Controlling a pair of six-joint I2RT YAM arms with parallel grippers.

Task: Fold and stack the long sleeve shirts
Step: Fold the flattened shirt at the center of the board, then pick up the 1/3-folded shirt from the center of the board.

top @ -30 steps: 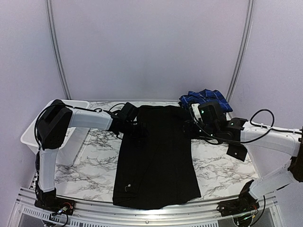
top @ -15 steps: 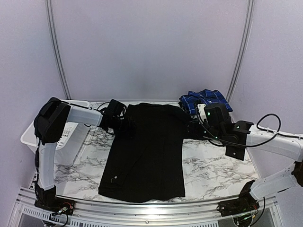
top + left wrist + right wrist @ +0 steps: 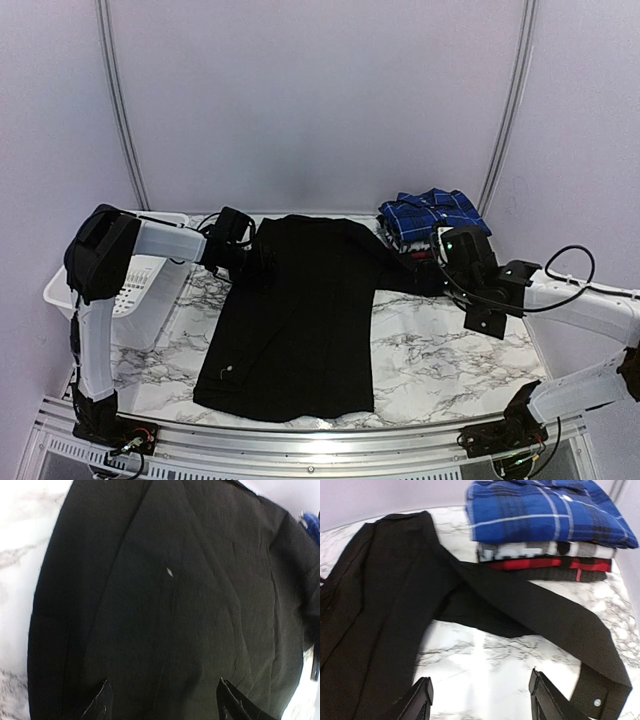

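While three plaid shirts (image 3: 545, 515) sit stacked at the table's (image 3: 450, 350) far-right corner, one black shirt (image 3: 300, 320) lies spread. Left gripper (image 3: 162, 682) and right gripper (image 3: 481, 677) both gape, empty.

Your left arm (image 3: 170, 241) climbs from its base at the near left to a high elbow, then runs its forearm almost level toward the right along the far side. Its left gripper (image 3: 263, 256) points right and steeply down, jaws spread wide, both fingertips (image 3: 101, 706) apart. Your right arm (image 3: 580, 302) rises from the near right and stretches low toward the left and far. The right gripper (image 3: 428, 273) faces left, fingers (image 3: 421, 700) parted.
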